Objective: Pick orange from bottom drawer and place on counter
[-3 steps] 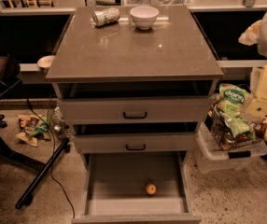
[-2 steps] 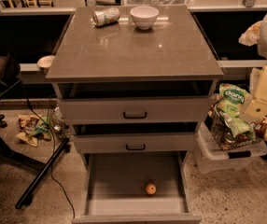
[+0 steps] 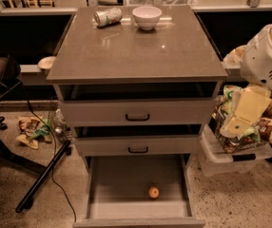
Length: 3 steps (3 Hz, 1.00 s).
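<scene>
The orange (image 3: pixel 153 192) lies on the grey floor of the open bottom drawer (image 3: pixel 121 182), near its front wall and slightly right of centre. Above the two shallower drawers with black handles, the grey-brown counter (image 3: pixel 140 56) carries a white bowl (image 3: pixel 147 17) and a tipped can (image 3: pixel 108 16) at its far edge. My arm's white joint (image 3: pixel 269 56) comes in from the right edge. Below that joint, my gripper (image 3: pixel 243 115) is a cream-coloured piece hanging to the right of the cabinet at the height of the top drawer. It is well above the orange and apart from it.
A clear plastic bin (image 3: pixel 233 156) with snack bags stands on the floor right of the cabinet, just under the arm. Black stand legs (image 3: pixel 41 177) and a cable cross the floor at left, with wrappers (image 3: pixel 31 129) beside them. A small plate (image 3: pixel 45 63) sits on the left ledge.
The arm has come lower and further left into view, closer to the cabinet's right side. The orange, the drawers and the items on the counter have not moved.
</scene>
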Available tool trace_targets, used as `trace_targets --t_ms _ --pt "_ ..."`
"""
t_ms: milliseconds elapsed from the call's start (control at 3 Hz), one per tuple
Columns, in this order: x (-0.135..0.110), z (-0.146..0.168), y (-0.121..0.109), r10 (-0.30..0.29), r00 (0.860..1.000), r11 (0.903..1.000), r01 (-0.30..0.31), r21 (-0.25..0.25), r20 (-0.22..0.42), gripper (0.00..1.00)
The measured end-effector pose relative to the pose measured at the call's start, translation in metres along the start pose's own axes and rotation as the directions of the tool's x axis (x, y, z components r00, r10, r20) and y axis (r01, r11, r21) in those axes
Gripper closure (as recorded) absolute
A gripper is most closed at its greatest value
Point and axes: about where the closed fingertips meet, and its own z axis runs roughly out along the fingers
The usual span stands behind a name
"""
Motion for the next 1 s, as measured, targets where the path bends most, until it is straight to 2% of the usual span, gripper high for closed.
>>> trace_targets --t_ms 333,667,1000 --pt "0.000 0.000 0.000 0.000 1.000 1.0000 0.000 0.000 0.000 0.00" --pt "0.007 0.036 0.004 -0.009 0.999 0.9999 0.009 -0.014 -0.035 0.00" --pt "0.019 0.095 0.011 0.005 1.000 0.9993 -0.006 -0.037 -0.022 0.00"
